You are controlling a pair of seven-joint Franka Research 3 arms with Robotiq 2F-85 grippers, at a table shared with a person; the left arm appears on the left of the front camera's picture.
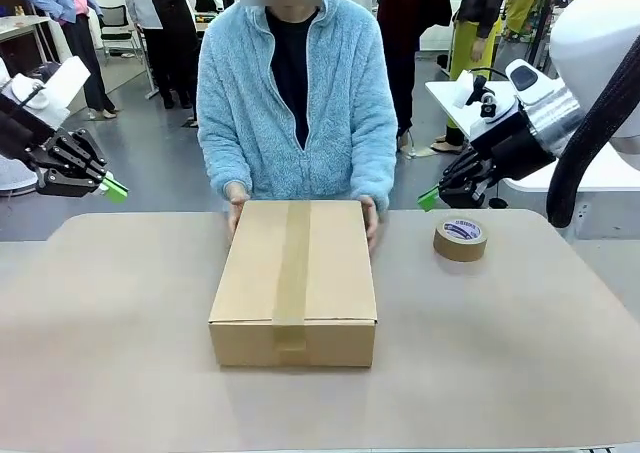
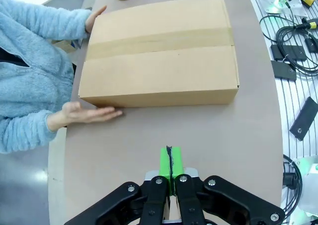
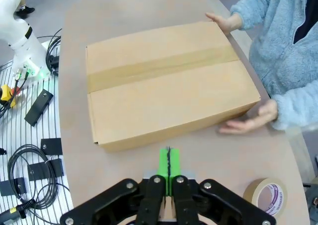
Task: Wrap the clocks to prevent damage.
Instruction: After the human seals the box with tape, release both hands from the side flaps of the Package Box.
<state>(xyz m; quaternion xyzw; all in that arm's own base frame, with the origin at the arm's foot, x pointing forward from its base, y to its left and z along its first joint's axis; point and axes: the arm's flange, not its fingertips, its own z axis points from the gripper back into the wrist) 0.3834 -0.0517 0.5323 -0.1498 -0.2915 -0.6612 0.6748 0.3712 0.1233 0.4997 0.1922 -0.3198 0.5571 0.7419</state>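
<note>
Left gripper [image 1: 113,188] raised at far left of the front view, above the table edge, green pads pressed flat together, gripping nothing; same pinched-shut pads [image 2: 170,160] at bottom centre of the left wrist view, over bare table [image 2: 149,135]. At frame centre, brown cardboard box [image 1: 293,283] flat on the tabletop, flaps down, strip of brown tape [image 1: 292,273] along the middle seam. At the box's far corners, a person's hands: one [image 1: 235,205] at the left corner, the other [image 1: 370,218] at the right, palms against the box sides. Right of the box, well apart from it, brown tape roll [image 1: 460,239] lying flat. Right gripper [image 1: 428,198] held above the table's far right edge, near the roll, pads likewise closed tight on nothing. Clocks hidden from every view; whereabouts cannot be told.
</note>
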